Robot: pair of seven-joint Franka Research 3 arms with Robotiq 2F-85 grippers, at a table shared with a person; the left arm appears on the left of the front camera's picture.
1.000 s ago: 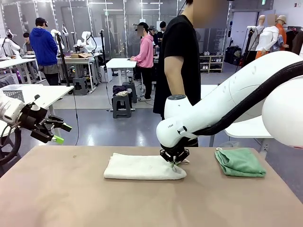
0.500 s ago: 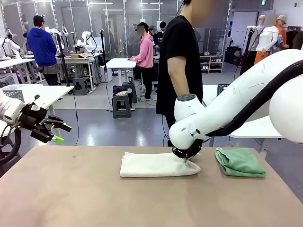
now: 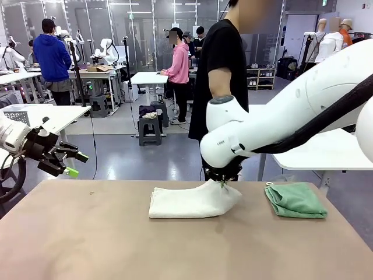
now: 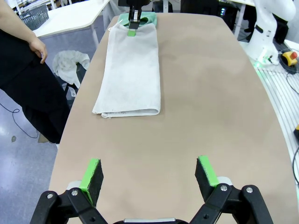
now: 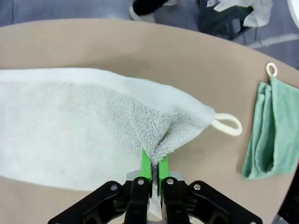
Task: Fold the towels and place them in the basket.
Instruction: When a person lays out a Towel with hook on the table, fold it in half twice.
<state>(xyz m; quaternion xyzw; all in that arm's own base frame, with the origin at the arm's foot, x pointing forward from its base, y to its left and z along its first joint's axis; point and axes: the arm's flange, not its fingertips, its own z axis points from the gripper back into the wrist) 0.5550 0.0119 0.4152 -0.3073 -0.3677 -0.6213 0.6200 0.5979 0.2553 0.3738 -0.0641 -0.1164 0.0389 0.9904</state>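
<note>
mid-table, cream towel [image 3: 189,202] lies folded, its right corner now lifted off the top; it was flat and further left a second ago. right gripper [image 3: 224,182] pinches that corner, risen. green towel [image 3: 295,200] unmoved. left gripper [image 3: 74,164] spread wide, unchanged.

you have a person in a black t-shirt [image 3: 221,70] standing at the far edge of the tan table [image 3: 116,245], with a dark stool [image 3: 150,129] behind.
</note>
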